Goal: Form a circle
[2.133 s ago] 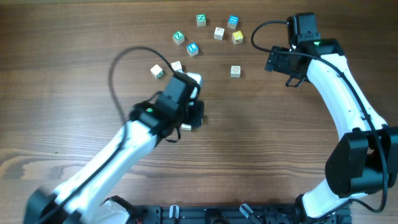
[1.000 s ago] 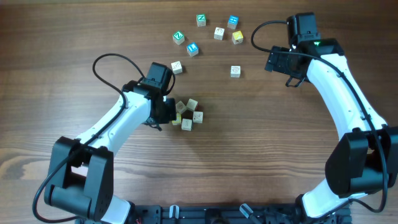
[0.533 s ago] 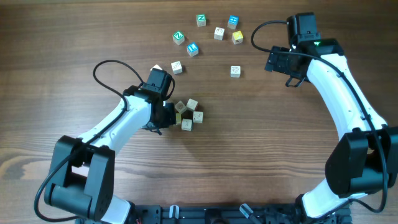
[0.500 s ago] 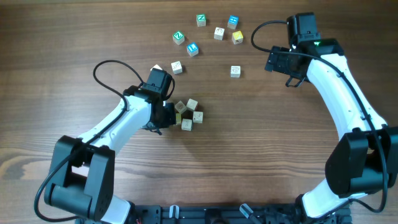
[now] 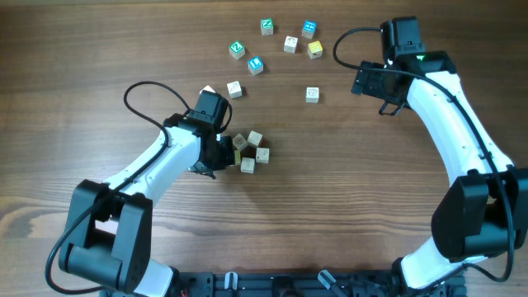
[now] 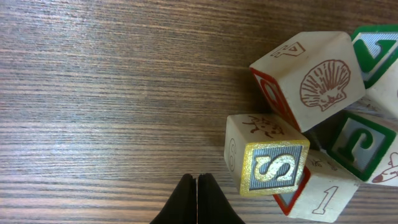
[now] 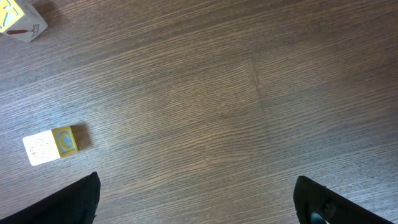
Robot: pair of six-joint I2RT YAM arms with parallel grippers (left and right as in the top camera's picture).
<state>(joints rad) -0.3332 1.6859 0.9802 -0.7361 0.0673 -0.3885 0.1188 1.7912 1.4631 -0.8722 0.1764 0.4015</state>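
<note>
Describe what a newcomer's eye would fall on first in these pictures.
The tight cluster of letter cubes in the middle of the table draws the eye, with the shut left gripper right beside it. Loose cubes lie scattered toward the far edge, and the open right gripper hangs to their right.

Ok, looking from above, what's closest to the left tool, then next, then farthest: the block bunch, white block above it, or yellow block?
1. Block bunch, right beside the left tool.
2. White block, just above.
3. Yellow block, far top right.
</note>
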